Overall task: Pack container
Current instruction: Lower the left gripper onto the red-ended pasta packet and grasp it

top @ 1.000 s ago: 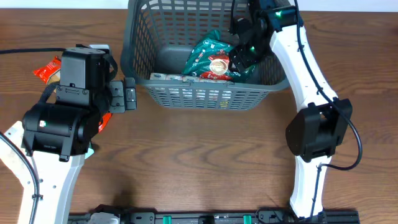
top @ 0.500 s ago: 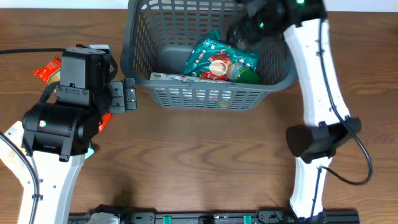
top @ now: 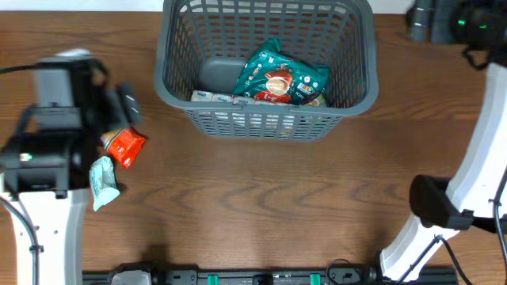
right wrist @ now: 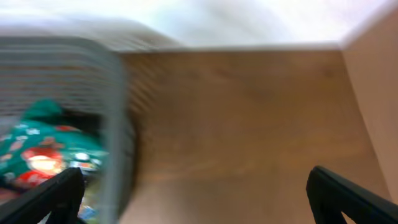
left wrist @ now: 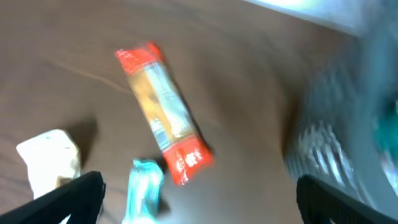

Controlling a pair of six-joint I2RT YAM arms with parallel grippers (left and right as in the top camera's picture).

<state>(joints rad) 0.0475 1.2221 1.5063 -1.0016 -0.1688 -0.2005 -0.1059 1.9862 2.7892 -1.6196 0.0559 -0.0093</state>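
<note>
Container [top: 269, 123]: dark grey lattice basket at the far middle of the wooden table [top: 261, 206], with a green snack packet [top: 279, 75] lying inside. Left gripper [left wrist: 199, 202]: fingers spread wide, holding nothing, above a red-ended wrapper [left wrist: 165, 115], a teal sachet [left wrist: 144, 186] and a pale lump [left wrist: 50, 158] on the table's left side. Right gripper [right wrist: 202, 199]: fingers likewise wide apart, nothing between them, over the wood just right of the Container's rim

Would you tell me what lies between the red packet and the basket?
Nothing: overhead, bare table separates the red packet from the basket.
</note>
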